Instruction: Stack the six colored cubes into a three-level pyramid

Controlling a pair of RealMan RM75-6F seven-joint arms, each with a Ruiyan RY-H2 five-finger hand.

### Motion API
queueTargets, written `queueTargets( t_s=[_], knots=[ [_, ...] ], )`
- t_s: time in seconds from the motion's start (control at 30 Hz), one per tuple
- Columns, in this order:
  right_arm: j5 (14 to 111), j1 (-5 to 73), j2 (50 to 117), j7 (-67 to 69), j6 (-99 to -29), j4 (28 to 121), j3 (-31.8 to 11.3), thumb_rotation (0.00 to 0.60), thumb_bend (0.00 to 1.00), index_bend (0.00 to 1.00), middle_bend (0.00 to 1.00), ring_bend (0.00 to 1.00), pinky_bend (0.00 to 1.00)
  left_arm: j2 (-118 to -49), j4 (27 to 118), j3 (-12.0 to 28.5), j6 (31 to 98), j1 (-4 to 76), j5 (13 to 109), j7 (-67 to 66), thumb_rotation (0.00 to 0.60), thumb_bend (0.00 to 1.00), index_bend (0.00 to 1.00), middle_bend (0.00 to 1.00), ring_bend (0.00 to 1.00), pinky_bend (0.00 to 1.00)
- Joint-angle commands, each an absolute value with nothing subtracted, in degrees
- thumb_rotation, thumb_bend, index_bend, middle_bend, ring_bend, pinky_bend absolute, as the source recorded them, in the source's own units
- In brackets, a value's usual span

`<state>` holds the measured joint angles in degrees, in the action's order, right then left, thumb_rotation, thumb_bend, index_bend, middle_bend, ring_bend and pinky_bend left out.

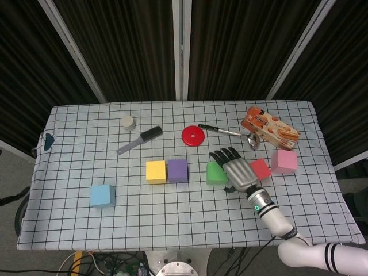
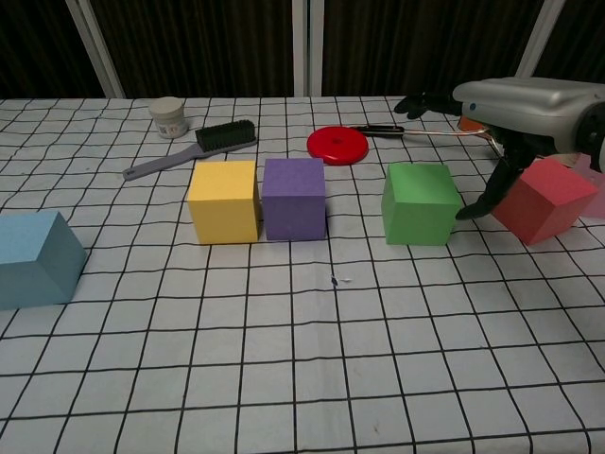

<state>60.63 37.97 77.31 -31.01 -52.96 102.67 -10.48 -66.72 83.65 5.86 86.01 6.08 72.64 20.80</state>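
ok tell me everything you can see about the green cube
The green cube is a plain, matte block with slightly rounded edges, foam-like in look. It sits flat on the checked tablecloth, apart from the purple cube on one side and the red cube on the other. The right hand hovers just above and beside it, fingers spread; in the head view the hand hides part of the cube, and contact cannot be confirmed.
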Motion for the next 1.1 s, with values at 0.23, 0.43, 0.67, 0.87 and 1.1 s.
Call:
queueTargets(
  t_s=[0.23,0.43,0.67,0.87,1.1],
  knots=[
    [54.5,39.9,83.8,-34.3,-55.7,97.9,-8.2,0.6,0.0,0.0,0.11,0.0,0.0,-67.1,85.0,7.4,85.2,6.0,73.2,20.1,0.6,0.09,0.05,0.05,0.0,0.14],
    [55.7,39.8,88.5,-34.0,-60.0,93.1,-8.6,0.6,0.06,0.0,0.28,0.0,0.0,-66.9,85.8,7.4,85.5,5.0,73.6,19.0,0.6,0.09,0.05,0.05,0.0,0.14],
    [60.0,40.2,90.4,-31.3,-62.0,90.9,-9.6,0.6,0.18,0.0,0.47,0.07,0.0,-65.6,85.3,6.2,84.6,4.7,76.2,18.6,0.6,0.09,0.05,0.06,0.0,0.14],
    [61.5,41.8,88.1,-30.2,-59.2,92.2,-10.1,0.6,0.21,0.0,0.49,0.08,0.0,-64.8,85.3,4.7,84.7,4.8,79.9,16.5,0.6,0.09,0.06,0.06,0.0,0.14],
    [62.2,43.6,86.3,-29.5,-55.1,92.1,-9.4,0.6,0.2,0.0,0.49,0.08,0.0,-65.9,83.9,3.4,85.6,5.1,83.4,11.7,0.6,0.07,0.06,0.06,0.0,0.14]
  ],
)
